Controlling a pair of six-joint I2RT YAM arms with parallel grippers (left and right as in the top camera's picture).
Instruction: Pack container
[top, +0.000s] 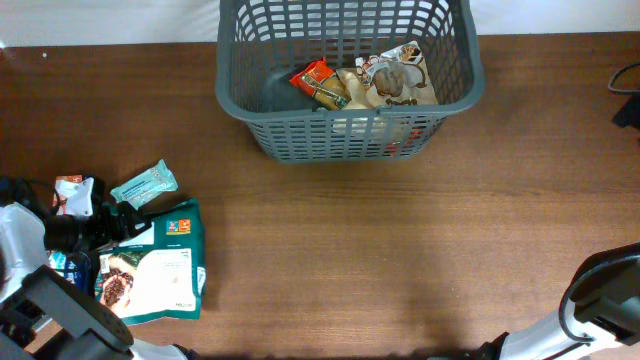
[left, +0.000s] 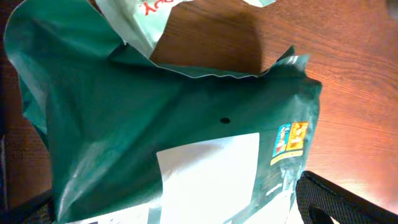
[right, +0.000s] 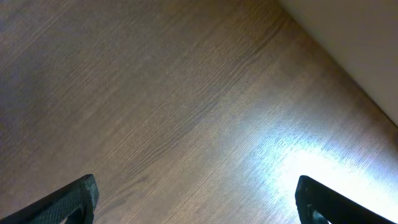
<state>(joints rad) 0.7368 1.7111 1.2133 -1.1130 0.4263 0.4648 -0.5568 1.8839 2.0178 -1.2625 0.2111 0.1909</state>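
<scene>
Because the container (top: 340, 138) sits at the far edge of the table (top: 380, 250), well apart from the loose packets at the near left, the overhead view promises a long carry. It already holds an orange packet (top: 318, 82) and a brown-and-white pouch (top: 398, 75), the pouch toward its right half. The left gripper (top: 112, 222) hangs over the upper edge of the green pouch (top: 160, 270), with a teal bar (top: 144, 185) just beside it. A careless closing could nudge or catch that bar as well.

In the left wrist view the green pouch (left: 155, 118) fills the frame, its top film rumpled and folded over. The left gripper (left: 180, 208) looks spread wide, one dark finger (left: 342, 199) off to the side and nothing pinched. Taking only loose film would probably let the glossy bag sag, slip out, or snag on the container's rim.

In the right wrist view the right gripper (right: 196, 202) is parted over bare table (right: 186, 93), grasping nothing, and seems too far off to help.
</scene>
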